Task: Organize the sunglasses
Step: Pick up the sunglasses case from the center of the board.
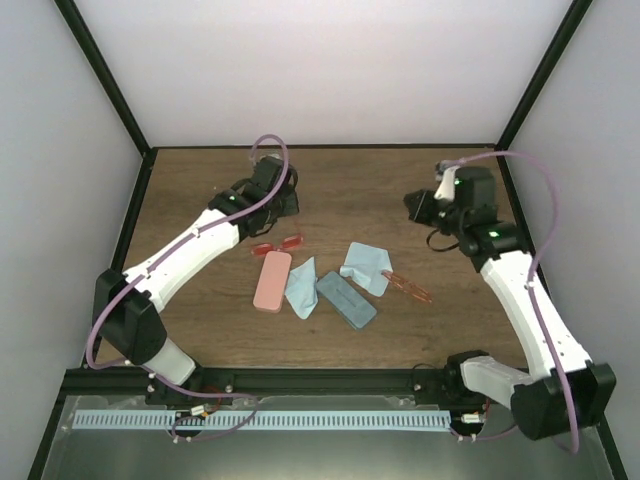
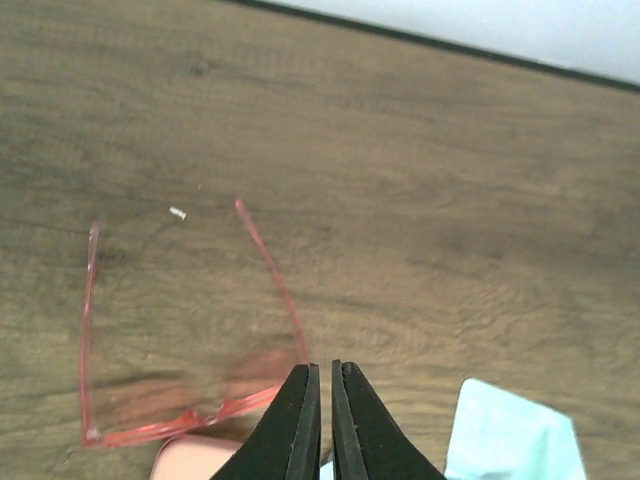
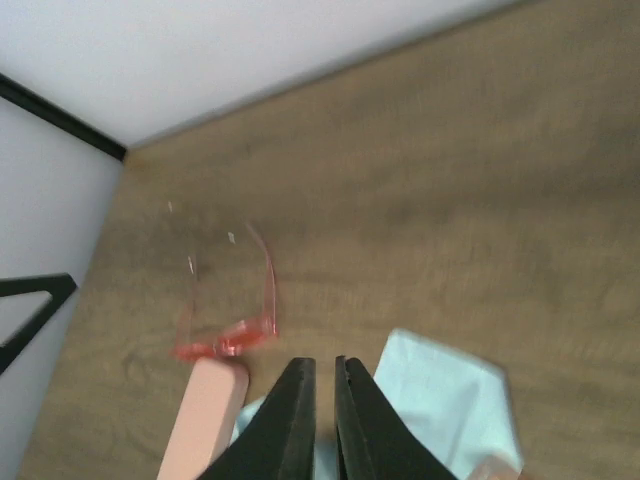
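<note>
From above, the reddish-pink sunglasses [image 1: 278, 245] lay mid-surface, the orange-red sunglasses [image 1: 408, 287] toward four o'clock. The left wrist view showed the left jaws pressed together, empty, the pink frame at eight o'clock. The right wrist view showed the right jaws likewise; lowered unopened, either might shove the thin frames aside.

The bench [image 1: 350, 190] is brown with dark wood grain. On it lie translucent reddish-pink sunglasses [image 1: 279, 245], orange-red sunglasses [image 1: 408, 288], a plain pink case [image 1: 272, 281], a grey-blue case [image 1: 346, 300] and pale blue cloths [image 1: 301, 288].
</note>
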